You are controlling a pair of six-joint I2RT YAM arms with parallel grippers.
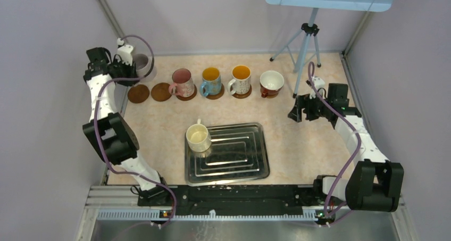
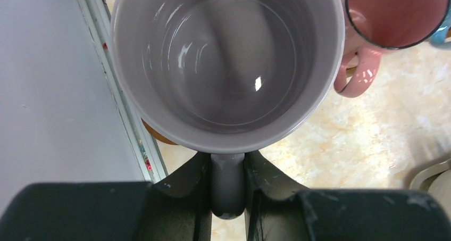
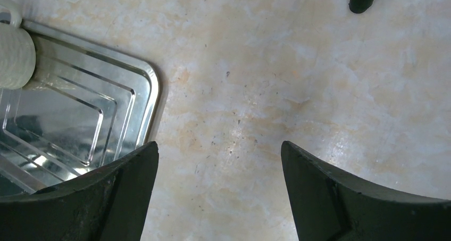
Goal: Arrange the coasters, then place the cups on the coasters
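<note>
left end effector (image 2: 227, 177) holds lilac mug (image 2: 228, 65) by handle (arm extended far-left); right end effector (image 3: 218, 148) gapes.

Black-jointed white arms (image 1: 101, 100) carry looping purple cables (image 1: 150, 52).

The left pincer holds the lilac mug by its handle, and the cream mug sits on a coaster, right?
No. The left pincer does hold the lilac mug by its handle, but the top view shows the cream mug on the silver tray.
</note>
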